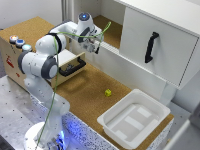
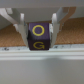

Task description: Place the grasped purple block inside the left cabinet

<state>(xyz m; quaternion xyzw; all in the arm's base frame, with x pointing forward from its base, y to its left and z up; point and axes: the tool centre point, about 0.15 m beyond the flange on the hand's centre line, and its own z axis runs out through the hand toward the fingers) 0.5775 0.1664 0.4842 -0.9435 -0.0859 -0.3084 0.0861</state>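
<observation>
In the wrist view my gripper (image 2: 40, 33) is shut on the purple block (image 2: 40, 36), a dark cube with yellow letters on its faces. The fingers (image 2: 20, 29) press on its two sides. Just beyond it are the left cabinet's white front panel (image 2: 42, 56) and cork floor (image 2: 10, 38). In the exterior view the gripper (image 1: 96, 47) hangs at the near edge of the left cabinet (image 1: 111, 27), over the end of its low front panel (image 1: 117, 62). The block is hidden by the fingers in that view.
A white door section with a black vertical handle (image 1: 151, 47) stands at the exterior view's right of the compartment. A wooden drawer with a black handle (image 1: 73, 67) is open under the arm. A yellow-green cube (image 1: 107, 92) and a white tray (image 1: 134, 117) lie on the cork counter.
</observation>
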